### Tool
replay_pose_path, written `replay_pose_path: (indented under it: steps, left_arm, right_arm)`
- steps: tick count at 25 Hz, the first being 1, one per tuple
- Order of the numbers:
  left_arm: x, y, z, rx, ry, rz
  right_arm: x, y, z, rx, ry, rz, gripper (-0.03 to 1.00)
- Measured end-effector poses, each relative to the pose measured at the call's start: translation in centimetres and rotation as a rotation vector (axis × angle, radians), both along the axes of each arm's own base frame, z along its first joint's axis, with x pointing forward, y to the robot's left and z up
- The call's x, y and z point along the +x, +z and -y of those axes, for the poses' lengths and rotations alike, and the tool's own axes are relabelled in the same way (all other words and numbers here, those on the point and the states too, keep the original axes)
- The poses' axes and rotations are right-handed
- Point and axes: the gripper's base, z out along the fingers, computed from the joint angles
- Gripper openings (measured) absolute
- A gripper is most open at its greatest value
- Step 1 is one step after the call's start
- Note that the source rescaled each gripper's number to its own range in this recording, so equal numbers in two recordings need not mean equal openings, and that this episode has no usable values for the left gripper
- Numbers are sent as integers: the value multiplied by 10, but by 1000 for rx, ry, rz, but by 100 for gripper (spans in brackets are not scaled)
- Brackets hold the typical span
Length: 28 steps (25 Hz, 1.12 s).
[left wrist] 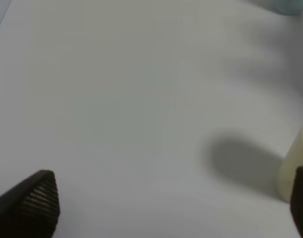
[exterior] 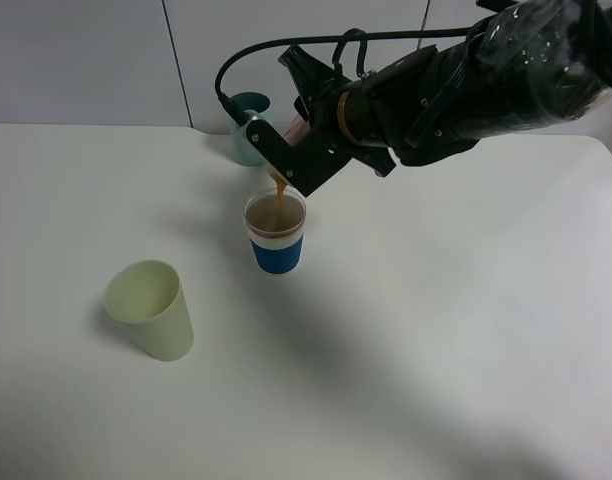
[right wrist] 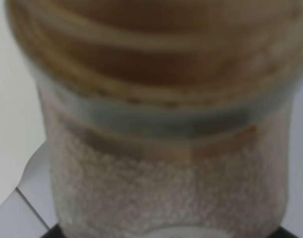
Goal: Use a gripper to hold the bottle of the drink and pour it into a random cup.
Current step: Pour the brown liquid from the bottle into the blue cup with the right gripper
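My right gripper (exterior: 292, 152) reaches in from the upper right and is shut on the bottle (exterior: 297, 128), which is tipped mouth-down. A thin brown stream (exterior: 279, 190) falls from it into the cup (exterior: 277, 240), a short white cup with a blue sleeve that stands upright and holds brown drink. The right wrist view is filled by the clear bottle (right wrist: 161, 124) with brown drink and foam inside. My left gripper (left wrist: 171, 203) is open and empty over bare table. It does not show in the exterior high view.
A pale green cup (exterior: 151, 310) stands at the front left and also shows in the left wrist view (left wrist: 295, 158). A tall teal cup (exterior: 248, 125) stands at the back, just behind the right gripper. The table (exterior: 466, 330) is white.
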Motion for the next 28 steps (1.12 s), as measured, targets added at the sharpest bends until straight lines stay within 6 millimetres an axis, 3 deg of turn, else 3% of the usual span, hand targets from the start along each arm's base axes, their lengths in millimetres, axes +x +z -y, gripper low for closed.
replay_pose_path:
  steps: [28]
  left_arm:
    - [0,0,0,-2,-1,0]
  right_arm:
    - [-2,1,-2,-25,-13,26,0]
